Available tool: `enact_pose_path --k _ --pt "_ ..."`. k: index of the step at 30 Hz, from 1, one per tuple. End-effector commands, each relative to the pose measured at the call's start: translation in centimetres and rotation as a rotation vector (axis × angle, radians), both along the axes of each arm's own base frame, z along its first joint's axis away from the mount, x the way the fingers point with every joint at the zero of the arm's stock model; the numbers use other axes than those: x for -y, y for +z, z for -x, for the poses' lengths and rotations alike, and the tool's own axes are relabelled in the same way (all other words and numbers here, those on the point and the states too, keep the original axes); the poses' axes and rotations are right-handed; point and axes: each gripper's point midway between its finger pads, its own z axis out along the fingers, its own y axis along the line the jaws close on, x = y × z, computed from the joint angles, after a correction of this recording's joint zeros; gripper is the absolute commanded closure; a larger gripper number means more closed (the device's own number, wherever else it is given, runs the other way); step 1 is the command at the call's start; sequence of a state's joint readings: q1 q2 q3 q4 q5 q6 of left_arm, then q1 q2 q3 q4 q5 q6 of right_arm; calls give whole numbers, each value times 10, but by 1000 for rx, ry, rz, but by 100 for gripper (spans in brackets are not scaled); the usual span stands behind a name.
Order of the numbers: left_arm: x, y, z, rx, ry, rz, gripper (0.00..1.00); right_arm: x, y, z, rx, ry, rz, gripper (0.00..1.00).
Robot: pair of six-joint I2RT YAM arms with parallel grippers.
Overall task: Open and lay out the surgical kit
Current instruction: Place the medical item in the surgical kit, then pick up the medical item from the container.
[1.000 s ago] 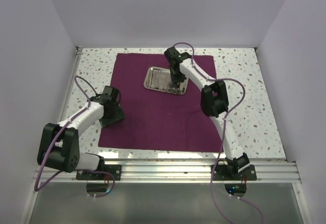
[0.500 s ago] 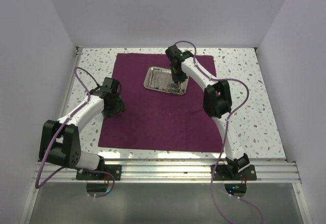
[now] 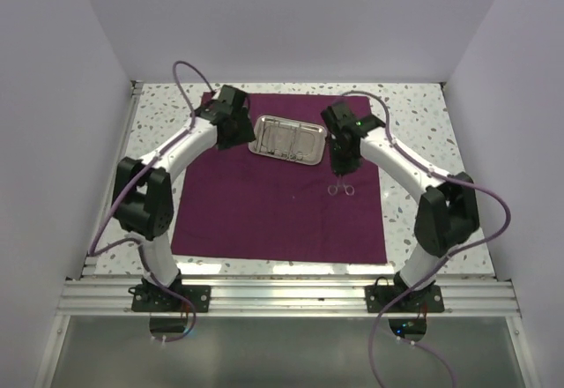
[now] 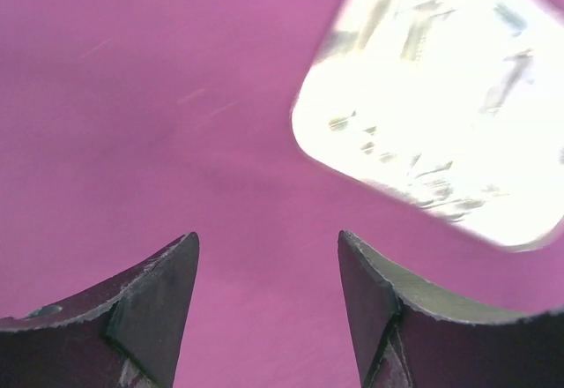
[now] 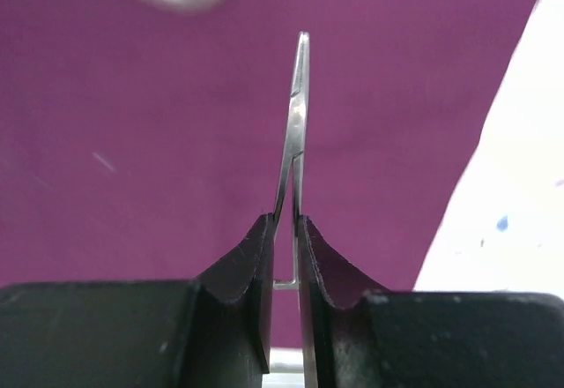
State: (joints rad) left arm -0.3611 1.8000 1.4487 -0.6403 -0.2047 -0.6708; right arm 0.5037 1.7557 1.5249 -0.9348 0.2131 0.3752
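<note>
a: where is the kit (image 3: 264, 207)?
b: its cloth (image 3: 220, 220) lies flat on the table (image 3: 423, 123). the tray (image 3: 284, 138) sits on the far part, with thin tools in it.
a: and the forceps (image 5: 295, 115)?
b: the right gripper (image 5: 286, 225) pinches them tight, over the cloth, just right of the tray. i can't tell if they touch the cloth.
a: the left gripper (image 4: 269, 247)?
b: wide apart, holding nothing, over the cloth by the tray's left end.
</note>
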Motion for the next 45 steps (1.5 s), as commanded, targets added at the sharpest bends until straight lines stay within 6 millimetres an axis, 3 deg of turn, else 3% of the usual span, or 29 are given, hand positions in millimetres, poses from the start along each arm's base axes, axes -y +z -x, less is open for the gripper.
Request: enact_pose_path --k 1,3,4,6,7,8,10,11,12,13,14,15,17,26,39,45 --pt "49 20 -35 89 -81 42 30 11 -26 50 -86 -38 -44 100" --pt "64 20 -44 90 -98 64 30 22 -52 79 -156 -51 -35 100" --pt "73 4 -46 57 -112 55 30 21 -56 88 -177 -50 -56 100" --pt "88 14 -60 82 -134 70 31 25 -69 105 -202 -66 -71 100" --pt "96 0 -59 51 -151 56 32 26 -72 109 -207 -73 -78 100" --pt "105 10 -68 78 -163 68 34 25 -76 113 -217 -81 -90 100" --pt "118 -4 -67 49 -191 48 35 26 -85 119 -231 -88 -91 100" --pt "128 4 -71 71 -207 50 35 25 -87 120 -240 -94 -96 100" --pt "132 -6 -71 52 -213 37 35 25 -89 122 -252 -97 -95 100" --pt "137 -1 -74 66 -220 41 35 25 -89 123 -260 -98 -94 96" --pt "141 -3 -74 64 -226 38 35 26 -88 125 -274 -110 -89 77" --pt "144 -12 -73 48 -231 25 36 25 -85 123 -268 -111 -93 45" --pt "148 -14 -73 46 -238 21 37 27 -80 122 -259 -114 -83 34" --pt "166 -46 -62 13 -303 -44 45 34 -47 110 -182 -95 -55 33" --pt "161 -101 -53 -80 -320 -136 47 33 -43 108 -182 -91 -48 35" --pt "155 -123 -42 -146 -336 -169 59 33 -44 108 -185 -91 -46 37"
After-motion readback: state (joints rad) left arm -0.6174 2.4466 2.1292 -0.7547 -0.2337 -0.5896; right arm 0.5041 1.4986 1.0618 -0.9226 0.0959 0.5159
